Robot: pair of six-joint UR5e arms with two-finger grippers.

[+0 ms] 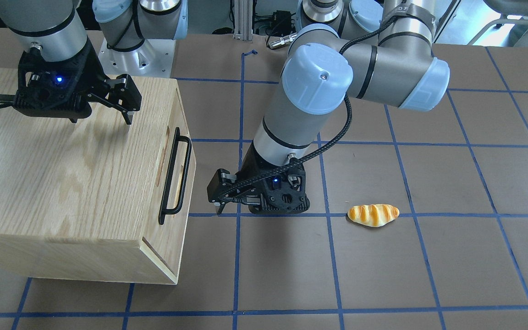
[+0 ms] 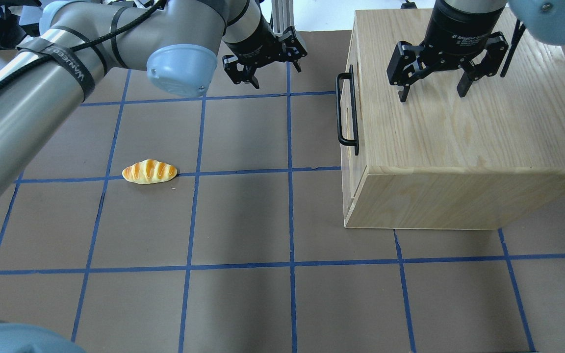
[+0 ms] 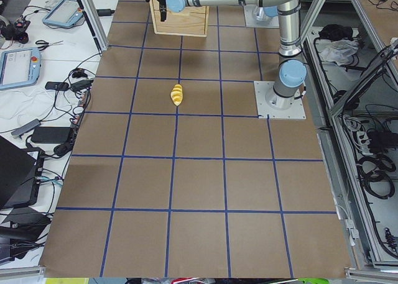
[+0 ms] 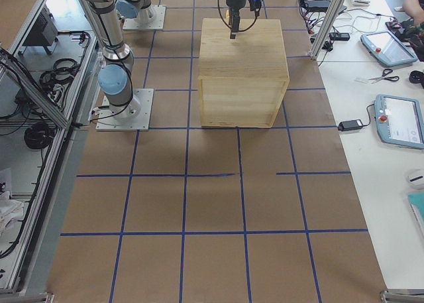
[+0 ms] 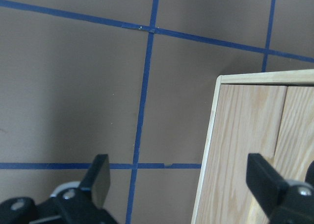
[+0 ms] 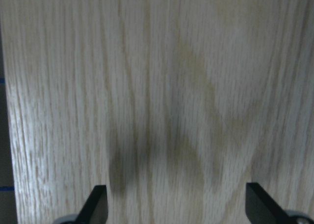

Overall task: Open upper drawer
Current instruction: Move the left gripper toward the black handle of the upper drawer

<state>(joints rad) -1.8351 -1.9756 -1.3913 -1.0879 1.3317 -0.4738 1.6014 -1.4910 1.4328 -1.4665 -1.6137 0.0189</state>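
The upper drawer (image 2: pixel 347 147) is shut in the oak cabinet (image 2: pixel 459 142), and its front faces the table's middle. Its black bar handle (image 2: pixel 347 110) also shows in the front-facing view (image 1: pixel 175 176). My left gripper (image 2: pixel 265 63) is open and empty. It hangs high over the table (image 1: pixel 219 201), a short way off the drawer front near the handle's far end, touching nothing. In the left wrist view its open fingers (image 5: pixel 100 172) frame the floor and a cabinet corner (image 5: pixel 245 155). My right gripper (image 2: pixel 432 93) is open just above the cabinet top (image 1: pixel 101 120).
A toy bread roll (image 2: pixel 149 171) lies on the brown table with blue tape lines (image 2: pixel 243 220), left of centre in the overhead view. It also shows in the front-facing view (image 1: pixel 373 215). Below the upper drawer, lower drawer seams (image 2: pixel 353 189) show on the cabinet front.
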